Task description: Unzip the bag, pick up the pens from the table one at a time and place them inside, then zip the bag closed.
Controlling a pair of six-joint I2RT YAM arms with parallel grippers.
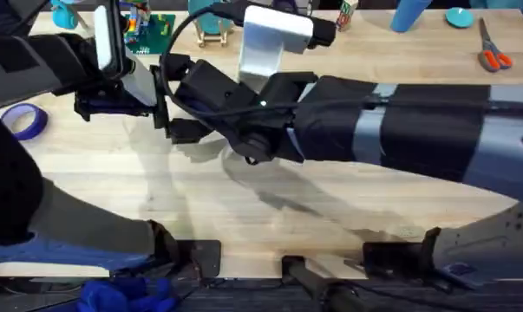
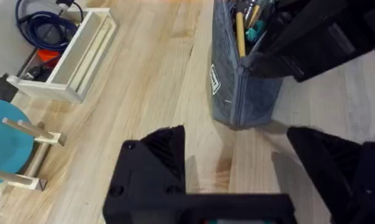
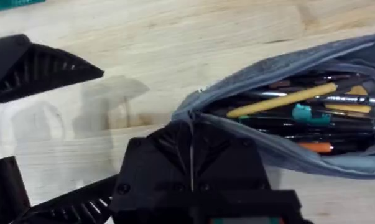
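Two black arms with grey bands, black cables, two white housing blocks, ribbed black fingers.

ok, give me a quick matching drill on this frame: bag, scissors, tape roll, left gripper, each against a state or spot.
Things:
1. bag
2. scissors
3. tape roll
4. left gripper

States or places:
A. jaws open, holding nothing
B. far right of the table, orange handles
C. unzipped, pens inside
D. left side of the table, purple

Pairs: 1-C, 2-B, 3-D, 4-A
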